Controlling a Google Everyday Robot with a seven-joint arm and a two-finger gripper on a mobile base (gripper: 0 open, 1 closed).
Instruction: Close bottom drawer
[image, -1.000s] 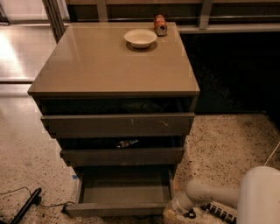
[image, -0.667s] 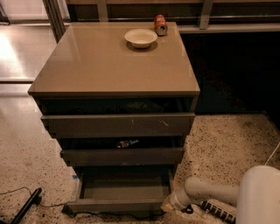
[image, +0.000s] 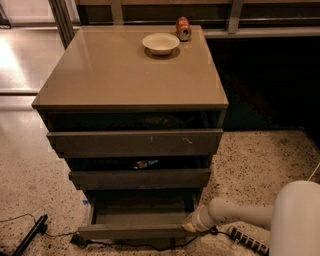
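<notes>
The bottom drawer (image: 135, 231) is the lowest of three dark grey-brown drawers in the cabinet (image: 130, 75). It stands pulled out, and its shallow tray (image: 142, 210) shows from above. My gripper (image: 191, 225) is at the end of the white arm (image: 235, 212) coming in from the lower right. It sits low at the right end of the bottom drawer's front panel and seems to touch it. The two drawers above, the middle one (image: 140, 178) and the top one (image: 135, 142), also stand slightly out.
A white bowl (image: 160, 43) and an orange can (image: 183, 28) sit at the back of the cabinet top. A black cable and a dark rod (image: 30, 236) lie on the speckled floor at the lower left. A power strip (image: 245, 241) lies under my arm.
My gripper has moved left and toward the cabinet, up to the right end of the bottom drawer's front. The drawer front looks slightly further in.
</notes>
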